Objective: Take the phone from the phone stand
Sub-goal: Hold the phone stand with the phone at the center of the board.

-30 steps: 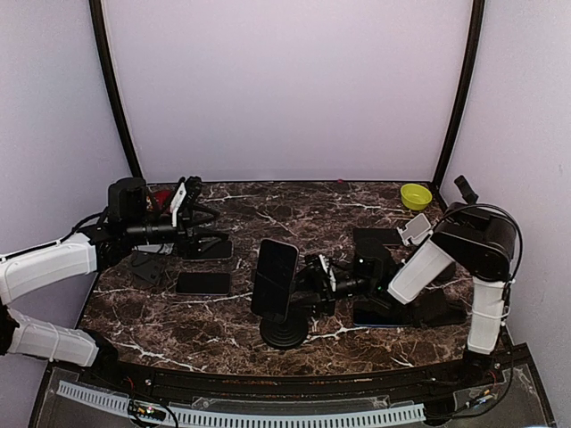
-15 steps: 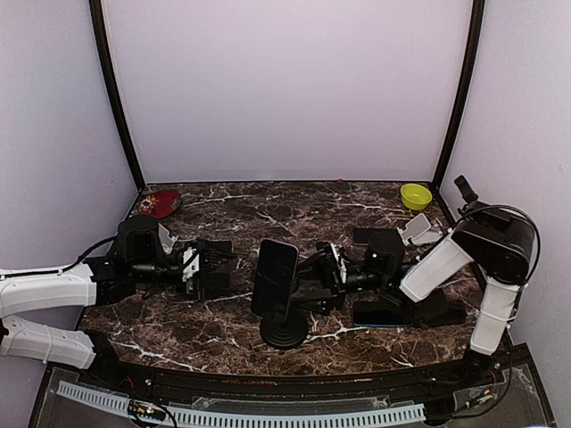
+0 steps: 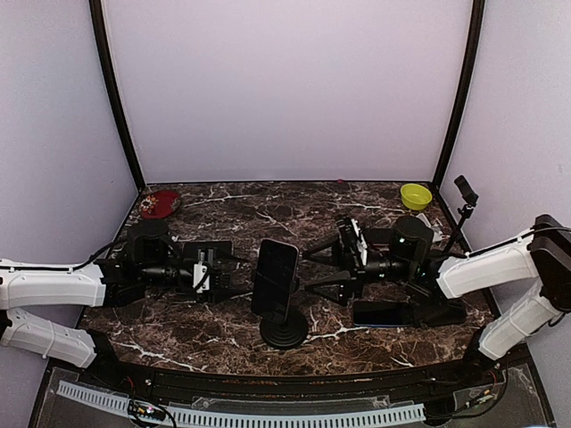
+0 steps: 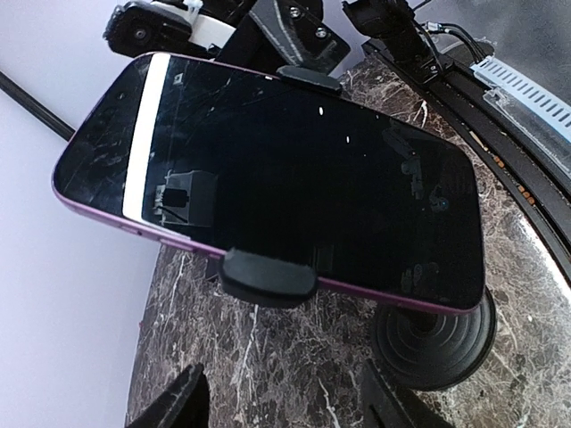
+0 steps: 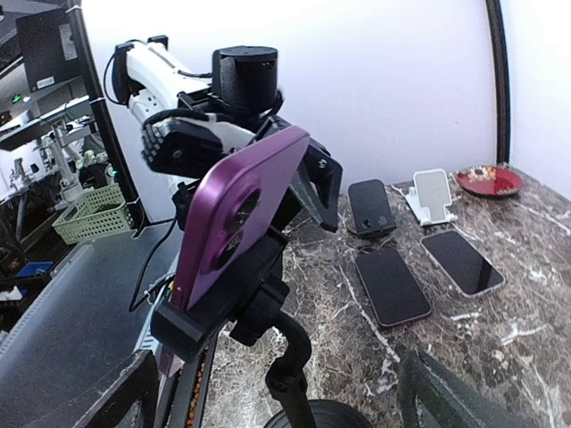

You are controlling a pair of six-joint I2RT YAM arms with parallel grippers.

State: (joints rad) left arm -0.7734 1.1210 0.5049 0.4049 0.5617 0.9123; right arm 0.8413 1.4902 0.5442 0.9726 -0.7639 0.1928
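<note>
A purple phone is clamped in a black phone stand at the table's front centre, tilted back. In the left wrist view its dark screen fills the frame, held by side clamps over the round base. In the right wrist view I see its purple back and the stand's neck. My left gripper is open, just left of the phone. My right gripper is open wide, just right of it. Neither touches the phone.
A flat phone and dark holders lie under my right arm. Two phones, a black case and a white stand lie behind my left arm. A yellow bowl and a red plate sit in the back corners.
My left arm has swung from the back left down to the phone's left side. My right wrist has drawn back to the right and its fingers have spread wide.
</note>
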